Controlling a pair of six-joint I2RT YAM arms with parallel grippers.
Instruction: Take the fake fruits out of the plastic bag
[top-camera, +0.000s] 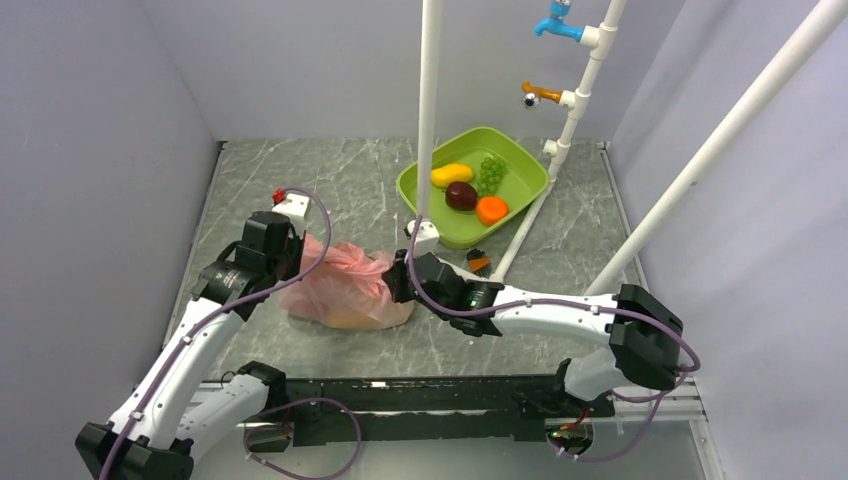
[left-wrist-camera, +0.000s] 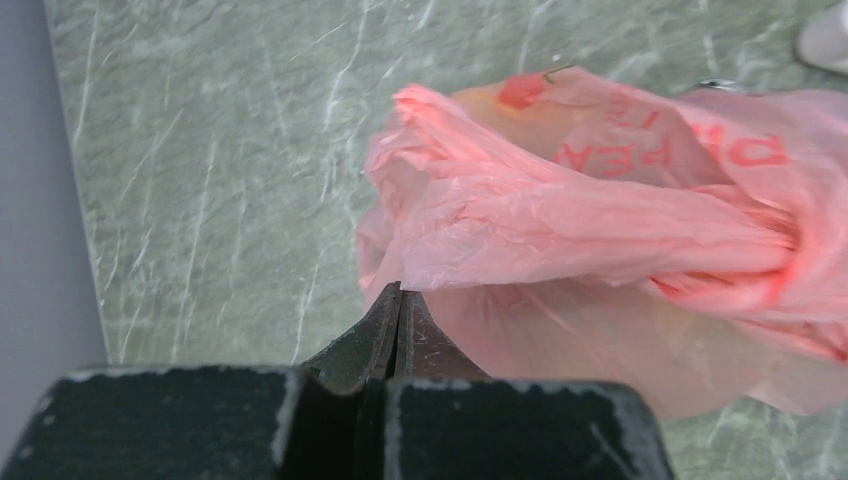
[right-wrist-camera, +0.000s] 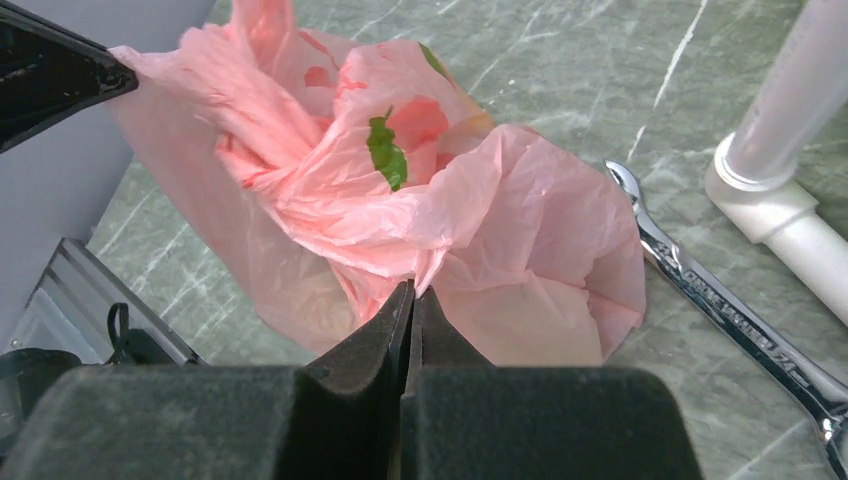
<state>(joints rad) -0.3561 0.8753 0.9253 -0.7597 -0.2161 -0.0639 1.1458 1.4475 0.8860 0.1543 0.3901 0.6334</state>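
The pink plastic bag lies crumpled on the marble table between my two arms. My left gripper is shut on the bag's left edge; in the left wrist view its closed tips meet the film of the plastic bag. My right gripper is shut on the bag's right side, with a fold of the plastic bag pinched at its tips. The fake fruits stay inside the bag. They show only as a dim yellow patch through the film.
A green tub at the back right holds a yellow mango, a maroon fruit, green grapes and an orange fruit. White pipe posts rise behind the bag. A steel spanner lies right of the bag, by a pipe foot.
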